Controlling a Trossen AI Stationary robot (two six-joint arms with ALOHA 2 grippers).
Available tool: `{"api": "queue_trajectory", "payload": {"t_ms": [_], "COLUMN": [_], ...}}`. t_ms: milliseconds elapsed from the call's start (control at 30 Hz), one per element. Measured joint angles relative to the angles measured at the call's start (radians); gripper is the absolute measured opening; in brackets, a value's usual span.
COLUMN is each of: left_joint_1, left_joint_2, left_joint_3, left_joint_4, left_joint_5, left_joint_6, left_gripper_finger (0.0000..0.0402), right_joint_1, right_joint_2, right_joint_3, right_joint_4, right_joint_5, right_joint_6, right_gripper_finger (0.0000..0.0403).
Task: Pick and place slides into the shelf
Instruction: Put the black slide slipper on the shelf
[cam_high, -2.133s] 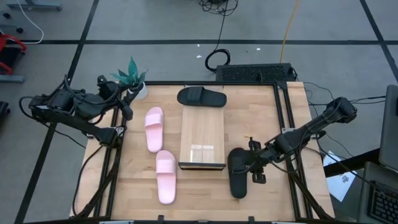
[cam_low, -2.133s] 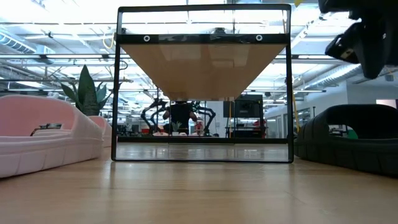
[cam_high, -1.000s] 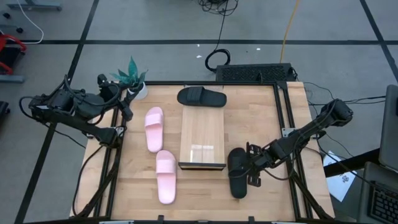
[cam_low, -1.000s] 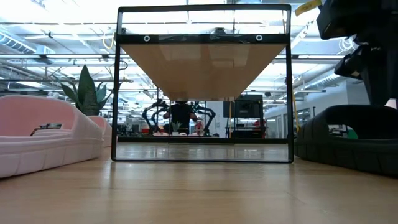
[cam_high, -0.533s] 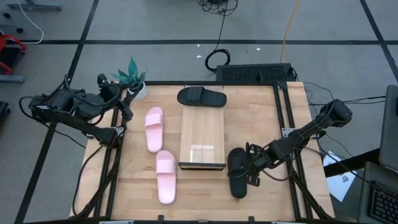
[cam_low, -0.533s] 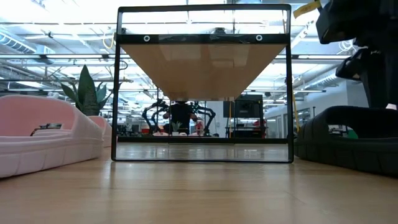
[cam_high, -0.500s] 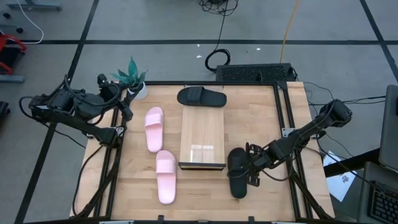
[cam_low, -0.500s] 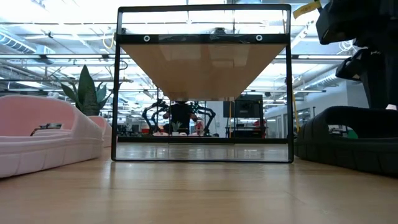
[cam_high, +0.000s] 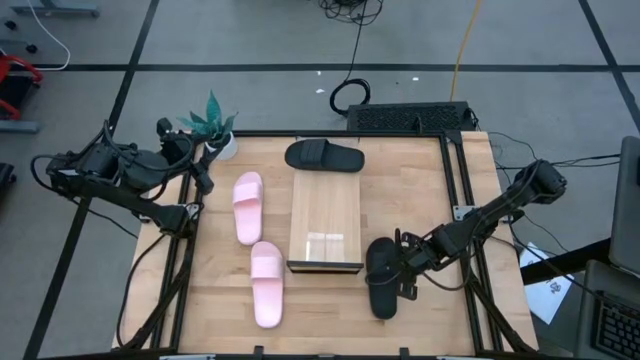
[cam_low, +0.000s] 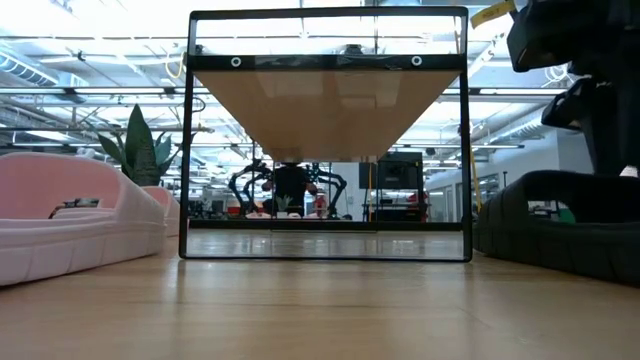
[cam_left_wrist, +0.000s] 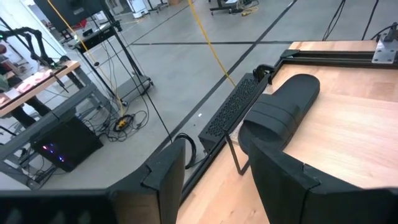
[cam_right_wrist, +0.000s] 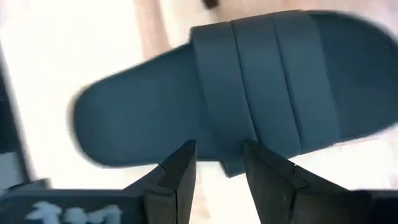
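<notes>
**Right gripper settles over the near black slide; one black slide already shelved**

The black slide by the table's front right part lies flat on the wood, just beside the front right corner of the shelf, heel end toward the front edge. The right gripper is at this slide's outer side, at strap level. In the right wrist view its two fingers stand a little apart, pointing at the edge of the strap; they are not pinching anything yet. Two seconds ago this gripper was a bit farther toward the table's right edge and higher; over the last second it has come in and down, and in the last half second it has barely moved, so it looks lined up for the grasp. My reading: closing on the strap or sole edge is the next step.

The shelf sits mid-table with one black slide on it. The second black slide lies crosswise near the back edge, on the back end of the shelf. The two pink slides lie left of the shelf, one behind the other.

The left gripper waits off the back left corner, near the small plant, fingers spread and empty, unmoved throughout.
</notes>
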Motion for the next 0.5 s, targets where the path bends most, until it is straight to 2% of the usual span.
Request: {"api": "queue_trajectory", "payload": {"t_ms": [167, 500], "left_joint_1": [0.000, 0.000], "left_joint_2": [0.000, 0.000], "left_joint_3": [0.000, 0.000], "left_joint_4": [0.000, 0.000], "left_joint_5": [0.000, 0.000], "left_joint_6": [0.028, 0.030], "left_gripper_finger": [0.0182, 0.0182], "right_joint_1": [0.003, 0.000], "right_joint_2": [-0.007, -0.058], "right_joint_3": [0.000, 0.001], "right_joint_4": [0.060, 0.095], "right_joint_5": [-0.080, -0.074], "right_joint_6": [0.084, 0.128], "right_gripper_finger": [0.0125, 0.0125]}}
